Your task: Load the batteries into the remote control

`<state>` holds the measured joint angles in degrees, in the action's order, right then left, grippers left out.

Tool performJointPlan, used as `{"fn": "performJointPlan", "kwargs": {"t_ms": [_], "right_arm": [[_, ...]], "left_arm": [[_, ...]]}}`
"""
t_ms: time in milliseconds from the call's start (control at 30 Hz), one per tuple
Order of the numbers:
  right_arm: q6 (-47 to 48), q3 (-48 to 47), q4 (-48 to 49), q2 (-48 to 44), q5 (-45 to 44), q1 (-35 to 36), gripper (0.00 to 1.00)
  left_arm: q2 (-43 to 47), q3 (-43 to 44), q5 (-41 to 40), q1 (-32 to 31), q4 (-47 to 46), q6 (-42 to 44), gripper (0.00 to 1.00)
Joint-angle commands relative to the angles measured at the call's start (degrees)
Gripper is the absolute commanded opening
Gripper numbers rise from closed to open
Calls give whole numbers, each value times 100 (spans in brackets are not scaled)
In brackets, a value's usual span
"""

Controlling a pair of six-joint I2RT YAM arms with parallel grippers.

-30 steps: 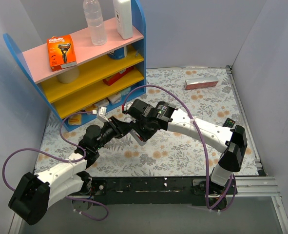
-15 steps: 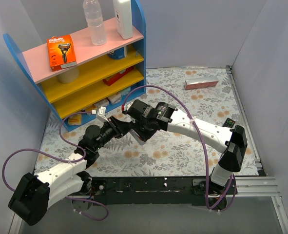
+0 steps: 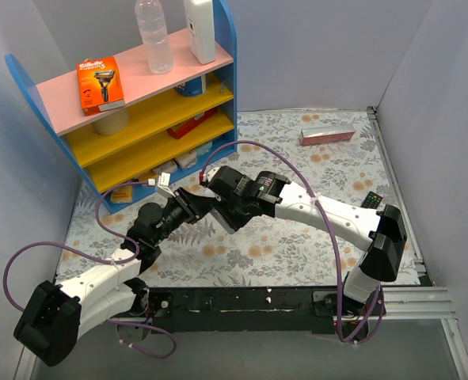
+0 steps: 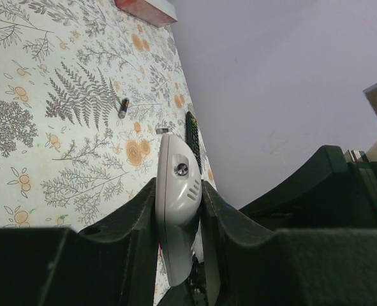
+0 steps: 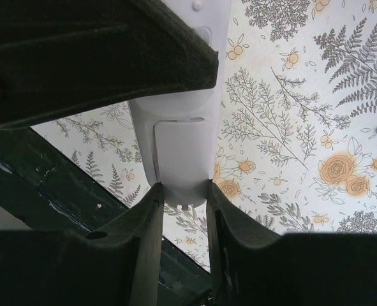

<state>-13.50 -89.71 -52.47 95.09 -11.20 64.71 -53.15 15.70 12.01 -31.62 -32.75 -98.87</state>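
Note:
The remote control (image 4: 175, 185) is pale grey and held edge-on above the floral table, with my left gripper (image 4: 178, 194) shut on its flat sides. My right gripper (image 5: 184, 194) is shut on the rounded end of the same remote control (image 5: 178, 137), one fingertip on each edge, just below a cover seam. In the top view the two grippers meet at mid-table, left gripper (image 3: 195, 203) against right gripper (image 3: 227, 214). One dark battery (image 4: 123, 108) lies loose on the cloth. A second small cylinder (image 4: 162, 131) lies near it.
A black remote (image 3: 374, 199) lies near the right wall (image 4: 192, 137). A pink box (image 3: 327, 134) sits at the back. The blue shelf unit (image 3: 138, 103) with bottles and boxes stands at the back left. Grey walls close in both sides.
My right arm has shifted slightly right and toward the near edge, closer over the remote's end. The left arm has stayed put, still holding the remote.

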Motion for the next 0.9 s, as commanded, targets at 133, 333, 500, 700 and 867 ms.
{"fn": "performJointPlan", "kwargs": {"t_ms": [133, 333, 500, 700, 867], "right_arm": [[154, -424, 211, -149, -269, 7, 11], [119, -573, 298, -131, -14, 7, 10], [93, -679, 342, -61, 302, 7, 10], [40, -644, 395, -78, 374, 7, 10], [-109, -662, 220, -61, -118, 7, 8]], "left_arm": [[278, 170, 443, -38, 67, 342, 0], [270, 187, 478, -38, 102, 421, 0], [278, 179, 425, -46, 120, 430, 0], [243, 205, 425, -46, 85, 465, 0], [322, 179, 372, -46, 190, 474, 0]]}}
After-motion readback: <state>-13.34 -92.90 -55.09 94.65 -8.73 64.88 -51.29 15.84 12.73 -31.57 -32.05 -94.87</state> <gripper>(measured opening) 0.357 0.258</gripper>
